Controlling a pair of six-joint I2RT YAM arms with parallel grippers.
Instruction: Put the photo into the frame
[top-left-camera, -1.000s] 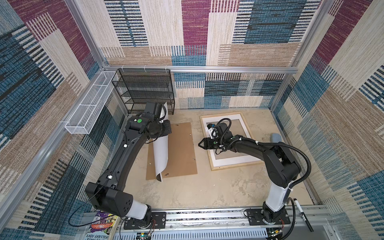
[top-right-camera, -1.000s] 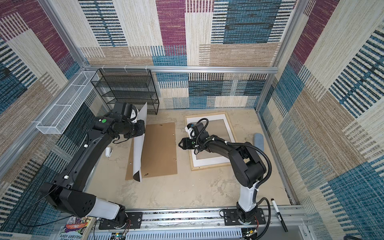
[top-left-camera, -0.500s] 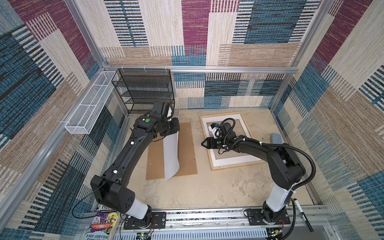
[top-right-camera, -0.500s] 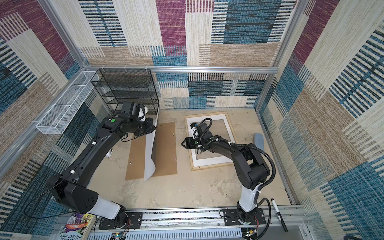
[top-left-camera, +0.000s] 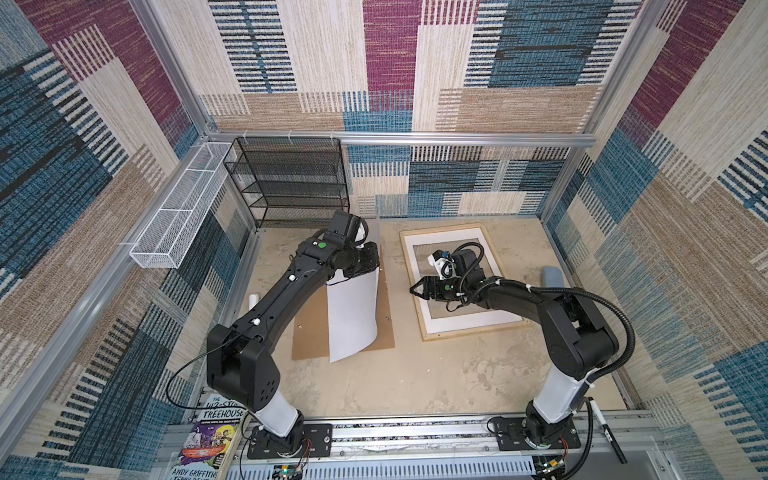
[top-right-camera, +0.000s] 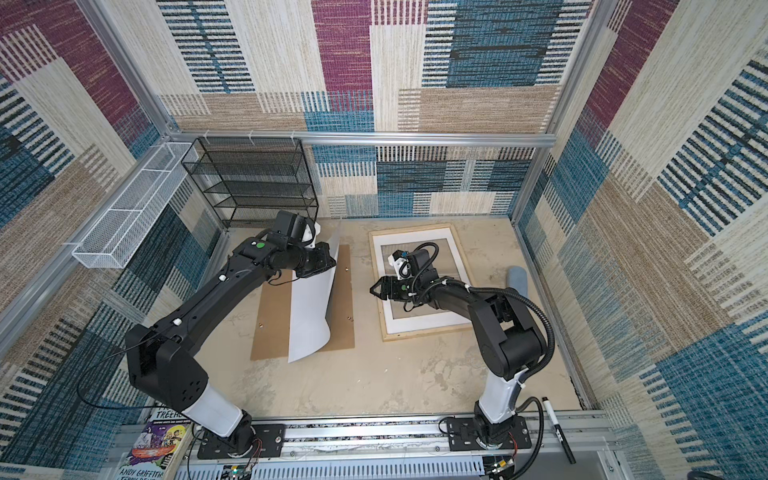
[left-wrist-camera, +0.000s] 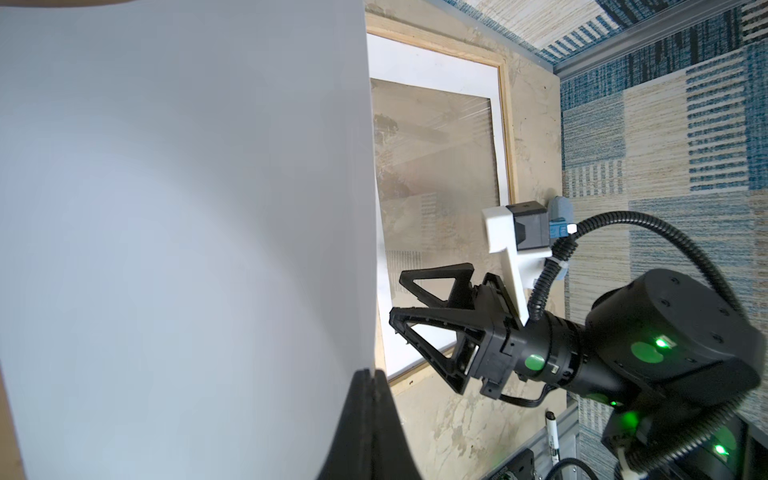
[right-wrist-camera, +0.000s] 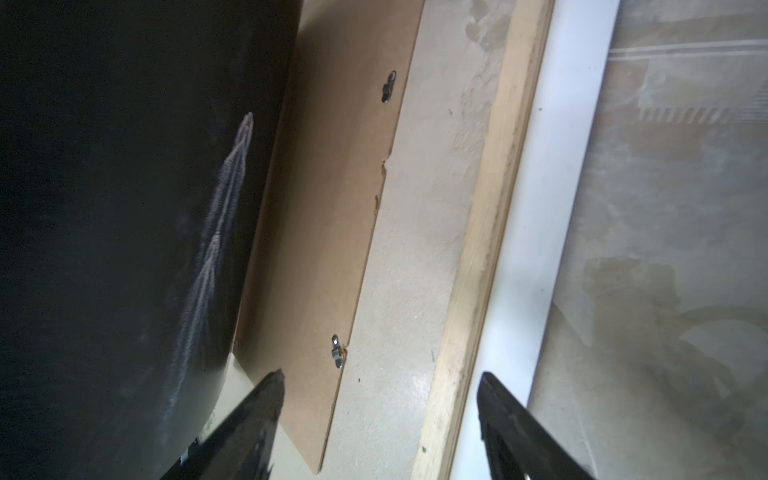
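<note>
Left wrist view shows the left hand (left-wrist-camera: 368, 374) clamped shut on one edge of the photo (left-wrist-camera: 187, 208). The photo hangs as a curved sheet with its white back toward this camera. In both top views it hangs over the board (top-left-camera: 307, 332), near the frame (top-left-camera: 469, 330) but not touching it. I cannot tell whether its lower corner touches the board. The right hand (top-left-camera: 415, 289) hovers above the frame's nearer rail, jaws wide apart and empty, pointed at the photo's black face.

The step, as I judge it, is carrying the sheet across and laying it black face down on the mat (top-left-camera: 453, 241) inside the rails. To do it well, lift until the lower edge clears the board and the rail. Let the right hand pinch the free edge, then lower both ends level.

The photo looks only slightly smaller than the opening, so square it to the rails before letting go, or a corner will likely ride up on the wood. The tabletop (top-left-camera: 415, 374) is bare in front of the frame. The rack (top-left-camera: 291, 183) stands close behind the left arm. The right forearm lies over the frame and will need to move aside.
</note>
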